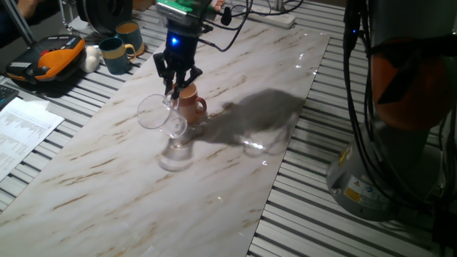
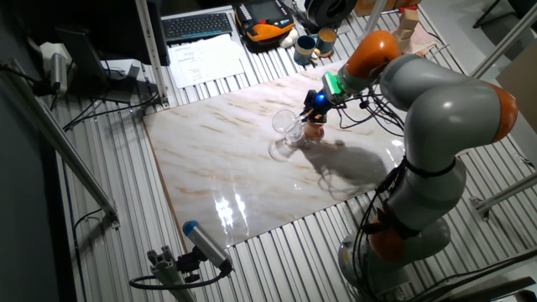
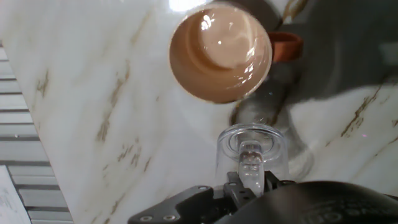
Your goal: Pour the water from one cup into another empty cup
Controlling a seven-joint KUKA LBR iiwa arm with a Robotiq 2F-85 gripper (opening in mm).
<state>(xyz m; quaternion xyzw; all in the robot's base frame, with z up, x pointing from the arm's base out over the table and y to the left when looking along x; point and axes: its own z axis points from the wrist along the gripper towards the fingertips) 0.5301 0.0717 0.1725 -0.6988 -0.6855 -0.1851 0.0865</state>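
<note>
My gripper (image 1: pixel 176 87) is shut on the clear loop handle of the glass mug (image 1: pixel 161 118) and holds it tilted steeply just above the marble tabletop. The terracotta mug (image 1: pixel 191 106) stands upright right beside it, on its right. In the hand view the glass mug (image 3: pixel 252 152) hangs at my fingers, with the terracotta mug (image 3: pixel 221 53) open-mouthed just beyond it, its inside glinting. I cannot make out the water in either mug. The other fixed view shows the glass mug (image 2: pixel 288 127), the terracotta mug (image 2: pixel 314 130) and the gripper (image 2: pixel 315 104).
A dark teal mug, a tan mug and an orange-black device (image 1: pixel 46 61) sit at the far left past the marble slab (image 1: pixel 214 185). Papers (image 1: pixel 21 128) lie on the left. Cables and a power strip (image 1: pixel 275 18) run behind. The robot base (image 1: pixel 385 114) stands right.
</note>
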